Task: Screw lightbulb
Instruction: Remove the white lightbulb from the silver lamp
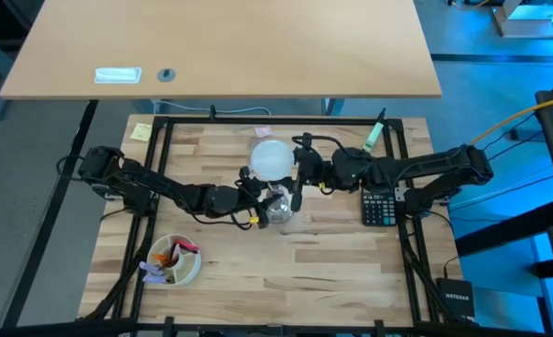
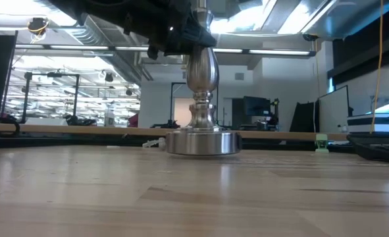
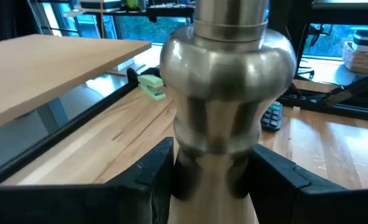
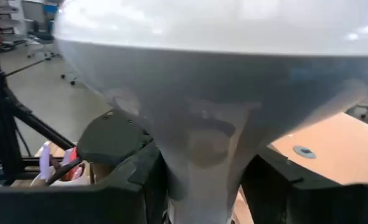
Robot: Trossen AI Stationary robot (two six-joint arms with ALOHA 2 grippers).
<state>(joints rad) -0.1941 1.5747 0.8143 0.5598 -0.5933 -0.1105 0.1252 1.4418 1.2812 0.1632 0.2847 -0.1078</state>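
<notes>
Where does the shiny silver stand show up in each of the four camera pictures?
High view: stand at table centre, mostly hidden beneath the lightbulb.
Low view: stand centre, foot on the table.
Left wrist view: stand fills the middle, between the left gripper's fingers.
Right wrist view: not in it; lightbulb fills the picture.
Shared landmark: calculator.

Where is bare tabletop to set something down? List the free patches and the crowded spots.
Free: the near strip between the bowl and the table's right edge, and the left end above the bowl. Crowded: the middle, where the left pincer clamps the silver stand and the right pincer holds the lightbulb; a calculator sits right.
</notes>
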